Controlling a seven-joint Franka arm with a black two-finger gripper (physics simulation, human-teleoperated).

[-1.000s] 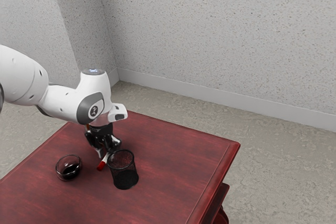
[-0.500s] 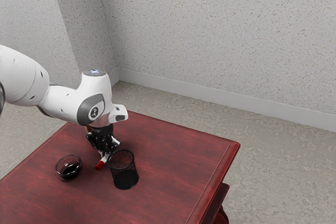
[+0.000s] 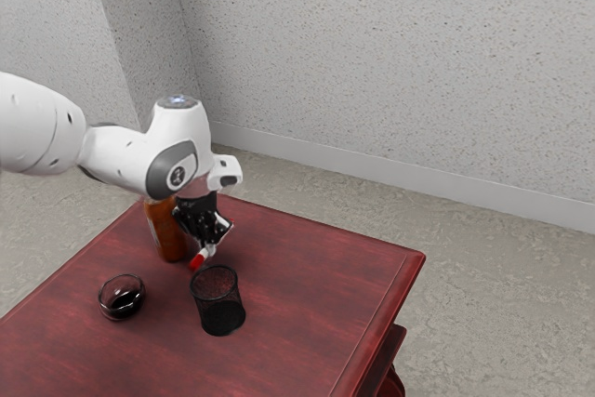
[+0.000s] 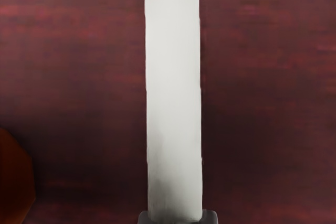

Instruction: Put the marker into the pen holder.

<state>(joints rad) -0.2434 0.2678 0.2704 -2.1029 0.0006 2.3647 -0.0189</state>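
My gripper (image 3: 213,242) is shut on the white marker with a red cap (image 3: 197,261), raised above the table behind the pen holder. The cap sticks out from the fingers toward the exterior view's lower left. In the wrist view the marker (image 4: 173,103) stretches away from the hand, its white body held between fingertips at the lower edge. The black mesh pen holder (image 3: 219,302) stands upright on the table, close to the marker but apart from it.
An orange bottle (image 3: 165,231) stands right beside the hand, and part of it (image 4: 14,177) is in the wrist view. A glass bowl with dark contents (image 3: 123,297) sits on the red table (image 3: 307,295), at the exterior view's left of the pen holder.
My hand has risen and moved toward the exterior view's right, carrying the marker up off the table. The orange bottle behind it has come into fuller view.
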